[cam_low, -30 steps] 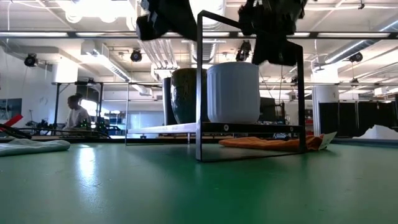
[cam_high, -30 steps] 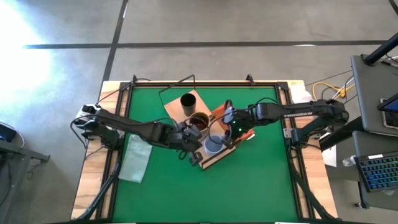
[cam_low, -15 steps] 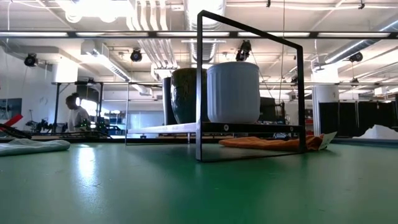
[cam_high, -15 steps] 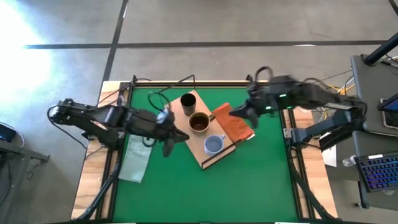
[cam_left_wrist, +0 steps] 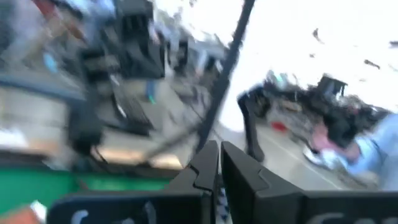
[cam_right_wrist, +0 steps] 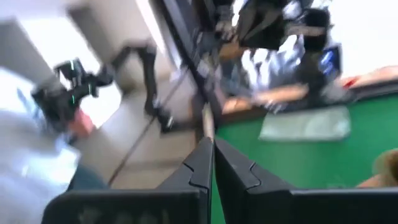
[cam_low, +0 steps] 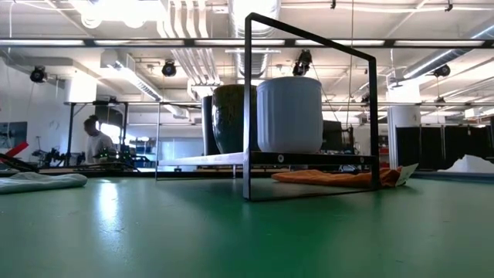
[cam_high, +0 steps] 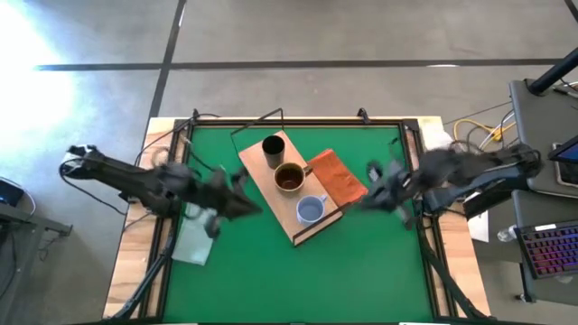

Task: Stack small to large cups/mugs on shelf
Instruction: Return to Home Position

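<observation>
Three cups stand in a row on the light-wood shelf, bottoms on the board: the black cup at the far end, the brown mug in the middle, the pale blue-grey cup at the near end. The low view shows the pale cup and the brown mug inside the black wire frame. My left gripper hangs left of the shelf, shut and empty. My right gripper hangs right of the shelf, shut and empty.
A reddish-brown cloth lies against the shelf's right side. A pale cloth lies at the table's left edge. The green table has open room toward its near edge. A person shows far off in the room.
Both grippers have drawn away from the cups and out of the low view. My left gripper has gone toward the table's left edge, my right gripper toward the right edge. The three cups and the shelf have stayed where they were.
</observation>
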`<state>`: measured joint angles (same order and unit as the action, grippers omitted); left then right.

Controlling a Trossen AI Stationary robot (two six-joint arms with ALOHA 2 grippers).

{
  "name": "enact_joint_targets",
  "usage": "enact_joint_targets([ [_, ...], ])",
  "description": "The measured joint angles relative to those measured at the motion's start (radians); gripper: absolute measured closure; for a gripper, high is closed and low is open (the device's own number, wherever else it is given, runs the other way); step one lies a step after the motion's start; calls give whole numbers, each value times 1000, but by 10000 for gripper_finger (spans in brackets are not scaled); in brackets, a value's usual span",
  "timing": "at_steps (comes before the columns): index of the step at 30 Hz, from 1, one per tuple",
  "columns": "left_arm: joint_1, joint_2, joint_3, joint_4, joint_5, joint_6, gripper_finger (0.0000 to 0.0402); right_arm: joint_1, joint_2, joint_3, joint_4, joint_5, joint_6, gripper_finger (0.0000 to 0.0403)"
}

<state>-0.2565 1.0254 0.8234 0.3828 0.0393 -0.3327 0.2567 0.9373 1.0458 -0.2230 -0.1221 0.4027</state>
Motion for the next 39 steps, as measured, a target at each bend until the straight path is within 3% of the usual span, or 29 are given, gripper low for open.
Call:
enact_joint_targets([
  [7,90,-255,-145,-70,-3,105,396,-137,-315,-224,33,-78,-55,394],
  [11,111,-383,-259,-43,-13,99,396,-154,-444,-364,157,-106,-89,394],
  [24,113,-725,-682,48,-7,-54,396,-153,-657,-805,582,-97,-90,394],
  [28,113,-867,-807,52,-9,-144,396,-153,-716,-876,564,-8,-70,394],
  [33,113,-1014,-812,-237,-6,-214,396,-153,-806,-898,486,42,-115,394],
  [39,114,-957,-814,-281,3,-214,396,-153,-939,-927,353,5,-119,394],
])
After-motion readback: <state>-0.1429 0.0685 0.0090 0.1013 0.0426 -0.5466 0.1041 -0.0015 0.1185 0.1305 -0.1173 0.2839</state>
